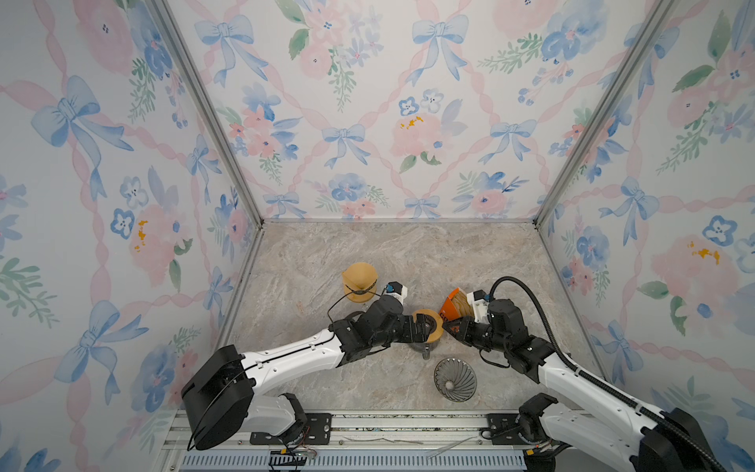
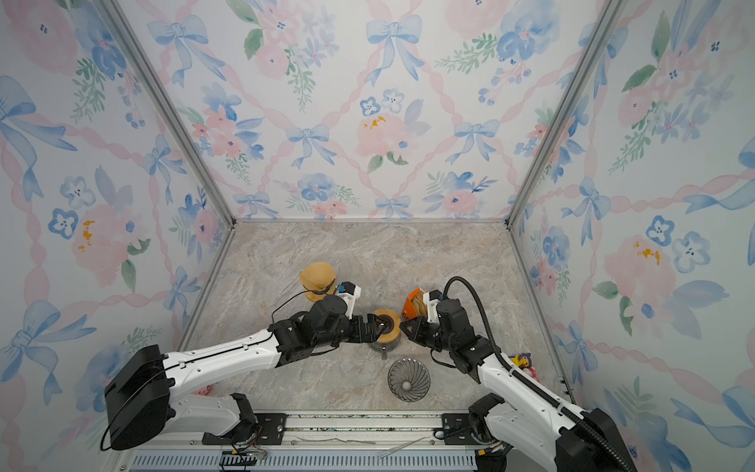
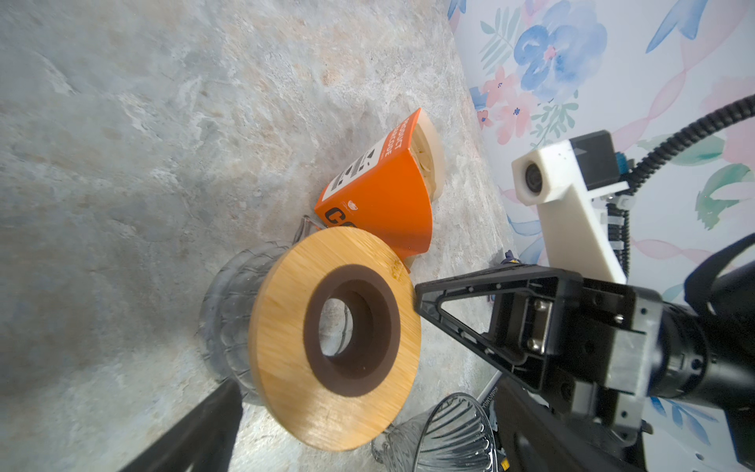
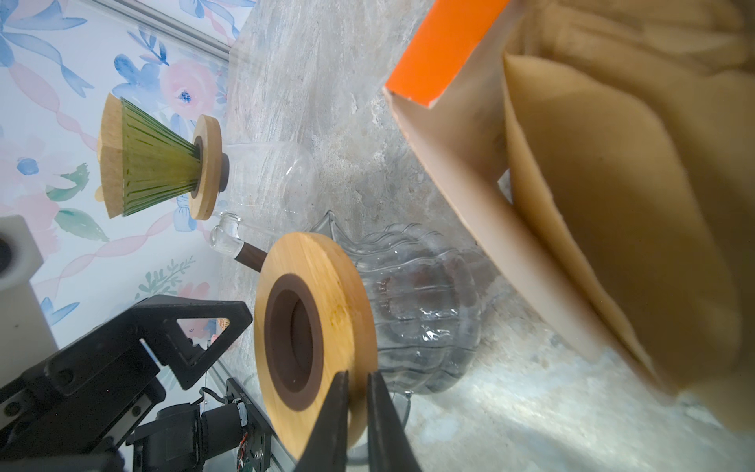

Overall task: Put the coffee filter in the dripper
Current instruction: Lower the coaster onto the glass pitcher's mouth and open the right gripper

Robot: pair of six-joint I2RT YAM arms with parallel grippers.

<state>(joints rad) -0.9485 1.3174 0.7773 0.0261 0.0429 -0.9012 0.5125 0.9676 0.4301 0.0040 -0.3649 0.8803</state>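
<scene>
Judging from how things lie, I'd call the task barely begun. The coffee filters [image 4: 613, 212] sit as a brown stack inside the orange box [image 3: 384, 196], which rests on the worktop [image 1: 367, 245] just beside the glass carafe [image 4: 421, 310]. None has been drawn out. The clear glass dripper [image 1: 454, 379] sits on the worktop near the front rail, apart from the carafe, with no paper in it.

Both arms are busy at the wooden ring [image 3: 282, 347] that tops the carafe. My right end effector [image 4: 359, 376] has its fingers drawn almost together at the ring's rim, a sliver of wood showing between them. I read that as a pinch on the ring. My left end effector [image 2: 382, 327] is spread wide at the ring's opposite edge, and I cannot tell whether it touches.

Well apart, toward the back left, a green dripper [image 4: 155, 163] stands on a second carafe [image 4: 269, 175] with a seated filter [image 1: 358, 273] in it. I take that set as finished or as a reference.

By my reckoning everything that matters is left to do. The glass dripper must be seated, presumably on the ring, one filter separated from the stack, and that filter lowered into the cone.
</scene>
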